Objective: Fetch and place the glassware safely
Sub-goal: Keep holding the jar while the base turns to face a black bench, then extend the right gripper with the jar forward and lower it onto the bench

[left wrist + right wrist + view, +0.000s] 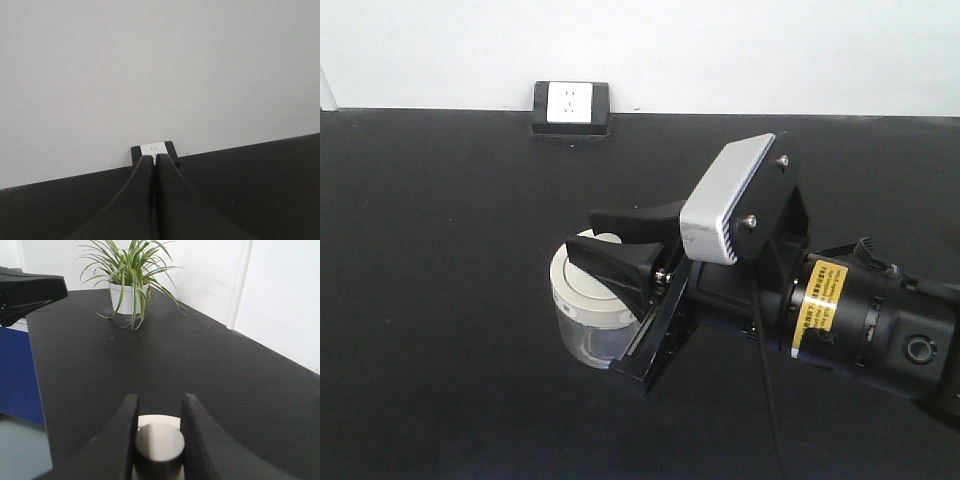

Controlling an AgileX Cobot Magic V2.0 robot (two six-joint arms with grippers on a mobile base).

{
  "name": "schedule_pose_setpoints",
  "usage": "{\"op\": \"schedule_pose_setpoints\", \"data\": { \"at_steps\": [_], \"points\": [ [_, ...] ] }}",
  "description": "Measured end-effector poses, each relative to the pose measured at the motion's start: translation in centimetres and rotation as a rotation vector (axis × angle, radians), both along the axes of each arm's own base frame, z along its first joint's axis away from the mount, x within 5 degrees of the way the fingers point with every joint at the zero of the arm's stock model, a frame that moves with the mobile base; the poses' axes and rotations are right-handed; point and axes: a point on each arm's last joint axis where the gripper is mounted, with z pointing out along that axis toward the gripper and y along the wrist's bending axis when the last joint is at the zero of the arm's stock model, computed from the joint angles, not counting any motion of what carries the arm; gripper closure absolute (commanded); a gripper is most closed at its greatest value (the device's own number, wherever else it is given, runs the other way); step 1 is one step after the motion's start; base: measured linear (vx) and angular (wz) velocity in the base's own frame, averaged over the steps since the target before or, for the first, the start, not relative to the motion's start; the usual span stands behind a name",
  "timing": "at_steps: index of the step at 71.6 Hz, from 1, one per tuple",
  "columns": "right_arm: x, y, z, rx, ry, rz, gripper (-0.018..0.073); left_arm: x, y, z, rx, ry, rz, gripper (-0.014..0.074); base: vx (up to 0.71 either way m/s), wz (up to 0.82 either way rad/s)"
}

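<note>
The glassware (582, 318) is a squat clear jar with a cream-white lid (582, 288), held upright in the air above the black table (440, 300). My right gripper (582, 230) reaches over it from the right, one finger on each side of the lid's knob (608, 238). In the right wrist view the knob (160, 442) fills the gap between the two fingers, touching both, and my right gripper (160, 399) is shut on it. My left gripper (154, 159) is shut on nothing, its fingers pressed together and pointing at the wall socket (153, 148).
A white socket in a black box (570, 103) sits at the table's back edge against the wall. A potted spider plant (127, 285) stands at the table's far end. The table's edge (37, 390) drops beside a blue panel. A black tapered part (30, 295) juts in at upper left.
</note>
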Motion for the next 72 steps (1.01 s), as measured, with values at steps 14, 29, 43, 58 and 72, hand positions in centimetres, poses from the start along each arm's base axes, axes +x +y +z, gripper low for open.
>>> {"op": "schedule_pose_setpoints", "data": {
  "at_steps": [14,29,43,58,72],
  "points": [
    [0.00,0.00,0.00,0.000,0.000,0.000,0.0559,0.00,0.00,0.00,0.000,0.000,0.000,0.0603,0.01,-0.01],
    [0.00,0.00,0.00,0.000,0.000,0.000,0.0559,0.00,0.00,0.00,0.000,0.000,0.000,0.0603,0.00,0.00],
    [0.00,0.00,0.00,0.000,0.000,0.000,0.0559,0.00,0.00,0.00,0.000,0.000,0.000,0.0603,0.00,0.00],
    [0.00,0.00,0.00,0.000,0.000,0.000,0.0559,0.00,0.00,0.00,0.000,0.000,0.000,0.0603,0.00,0.00],
    [0.02,-0.01,0.02,0.005,0.005,-0.003,0.0559,0.00,0.00,0.00,0.000,0.000,0.000,0.0603,0.00,0.00]
  ]
}}
